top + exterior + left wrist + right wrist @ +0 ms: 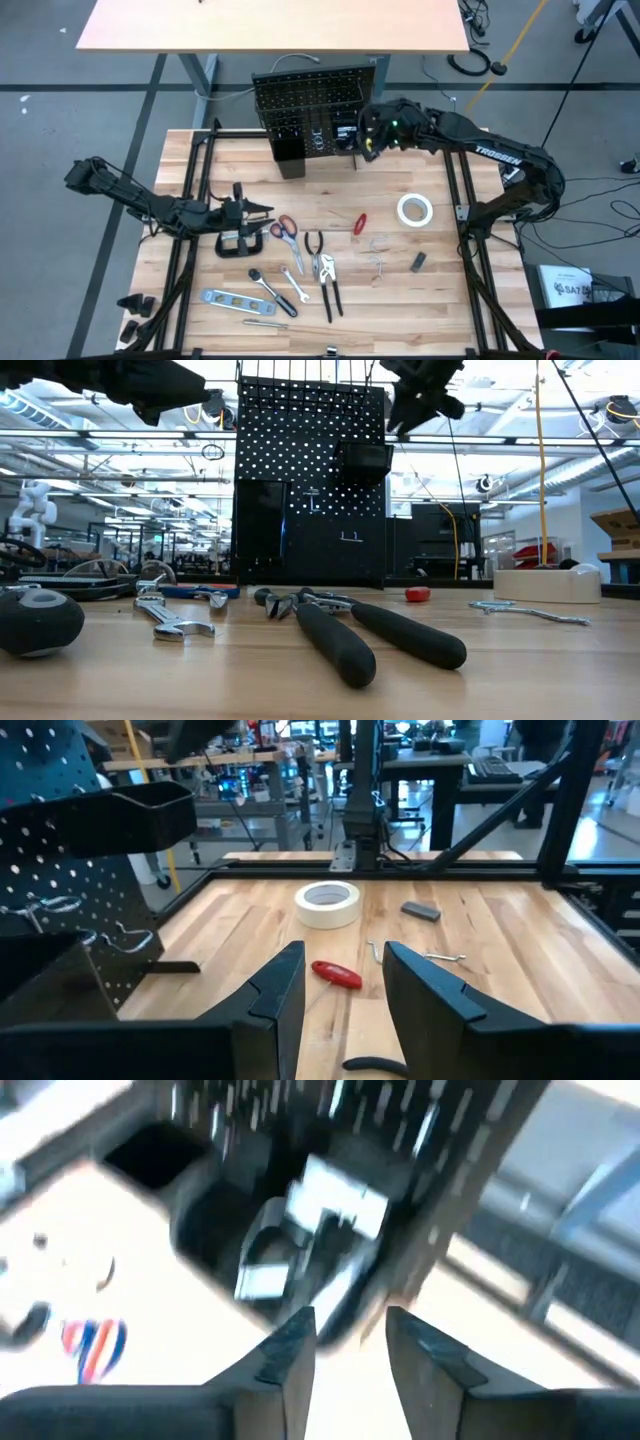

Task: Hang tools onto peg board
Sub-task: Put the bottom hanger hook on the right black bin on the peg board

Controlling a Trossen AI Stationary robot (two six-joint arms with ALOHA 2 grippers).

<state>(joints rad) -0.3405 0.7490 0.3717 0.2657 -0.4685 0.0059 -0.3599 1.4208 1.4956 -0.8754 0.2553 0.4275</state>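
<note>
Peg board (pixel 318 110) stands upright at the top centre edge of the worktop (pixel 440 290) in the high view, black bins at its foot. Right tool (pixel 362 140) sits at the board's right side, just beside a small bin (pixel 364 458) mounted on the panel; fingers (pixel 290 1350) apart with a clear gap, nothing between them. That wrist view is motion-blurred, so contact with the bin can't be told.

Left tool (pixel 265 209) hovers at centre-left of the high view, over the black C-clamp (pixel 238 242). Its fingers (pixel 275 995) stand apart, nothing held.

Loose tools crowd the centre and lower centre: red-handled scissors (pixel 284 228), pliers (pixel 314 246), a second pair of pliers (pixel 328 285), ratchet wrench (pixel 266 287), blue-grey level (pixel 230 299) near the bottom left. Red screwdriver (pixel 359 223) lies just right of centre. White tape roll (pixel 414 209) sits alone at centre-right, well apart from the rest. Small dark block (pixel 418 262) lower right, small metal bits (pixel 378 262) between it and the pliers.

Open room: a bare strip between the board foot and the scissors row, plus the lower right corner. The worktop's left and right edges are lined by black frame rails. Low view: pliers handles in the near foreground, board behind them.
</note>
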